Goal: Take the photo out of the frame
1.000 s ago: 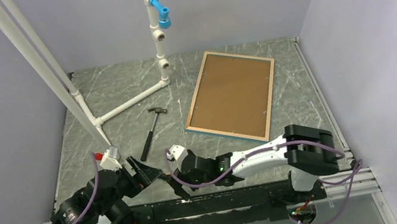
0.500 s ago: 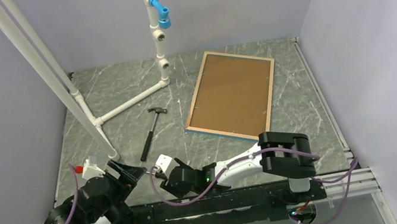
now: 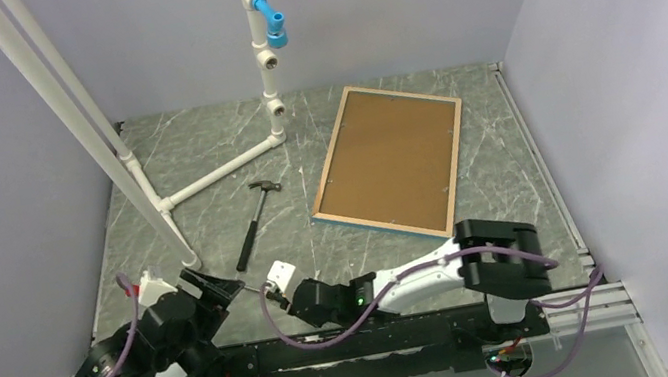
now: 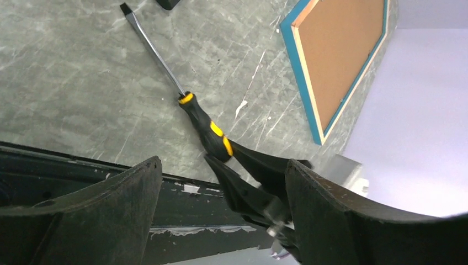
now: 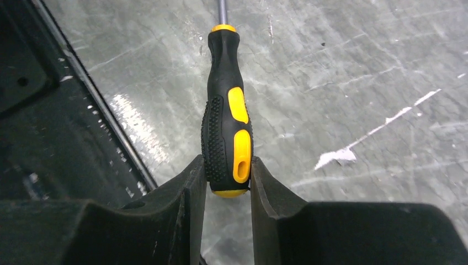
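Note:
The frame (image 3: 391,159) lies face down at the table's centre right, with its brown board up and a turquoise edge (image 4: 309,94) showing in the left wrist view. The photo is hidden under the board. A screwdriver (image 5: 226,132) with a black and yellow handle lies near the table's front edge. My right gripper (image 5: 226,163) is shut on the butt of that handle, one finger pressing each side. My left gripper (image 4: 222,163) stands open just to the left of it (image 3: 224,289), holding nothing. The screwdriver's shaft (image 4: 152,47) points away along the table.
A hammer (image 3: 255,223) lies left of the frame. A white pipe stand (image 3: 268,87) with a blue fitting rises at the back, and its slanted pipes (image 3: 87,126) cross the left side. The black base rail (image 5: 55,110) runs along the table's near edge.
My right gripper has closed onto the screwdriver handle. My left arm has drawn back a little to the left, still open.

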